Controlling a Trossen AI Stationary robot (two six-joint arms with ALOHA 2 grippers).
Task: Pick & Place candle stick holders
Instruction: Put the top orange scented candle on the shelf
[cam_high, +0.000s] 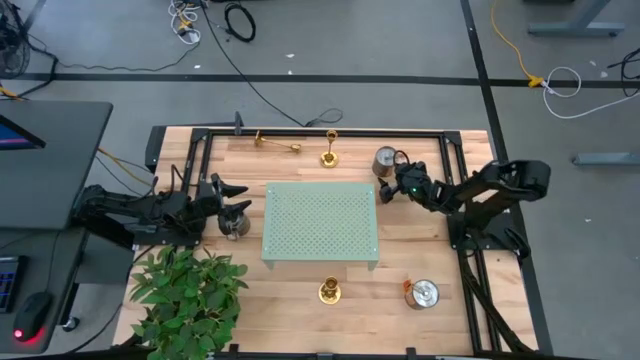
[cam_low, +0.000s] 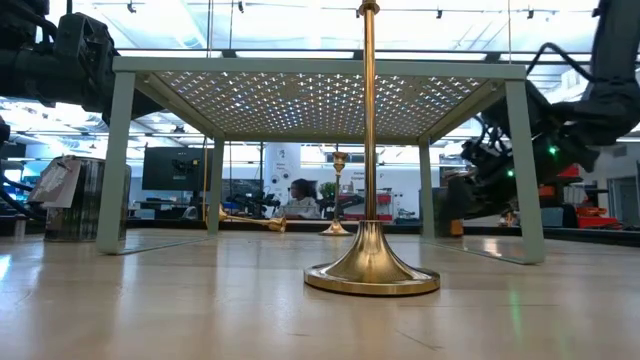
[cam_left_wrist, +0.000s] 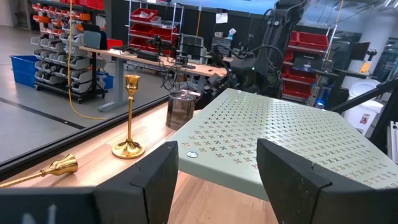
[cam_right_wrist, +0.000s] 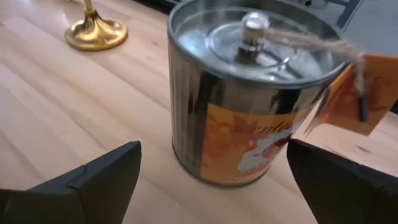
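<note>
Right gripper (cam_right_wrist: 211, 180): jaws spread as wide as they go, nothing between them. Directly ahead of the gap stands a lidded silver tin can with an orange label and a twine-tied tag (cam_right_wrist: 249, 93), upright, not touched by either finger. Judgement: the gripper is lined up on the can rather than on a candlestick, perhaps to clear it, or it is only passing.

Left gripper (cam_left_wrist: 214, 180): jaws part-open, empty. Ahead of the gap is the edge of the pale green perforated metal stand (cam_left_wrist: 292, 137); off to one side of the jaws, well apart from them, are two of the shiny gold brass candlesticks.

Task objects, three in all:
- Upright candlestick (cam_high: 329, 150) at the table's far edge, near the right gripper's can; long axis vertical, cup up, base flat on the wood.
- Fallen candlestick (cam_high: 276, 143) beside it; long axis level along the far edge, cup towards the upright one, flared base pointing away. Judgement: needs a grasp across the stem, then righting.
- Upright candlestick (cam_high: 329, 291) on the near side of the green stand, axis vertical, well apart from both grippers.

None is held; none sits on the stand.
</note>
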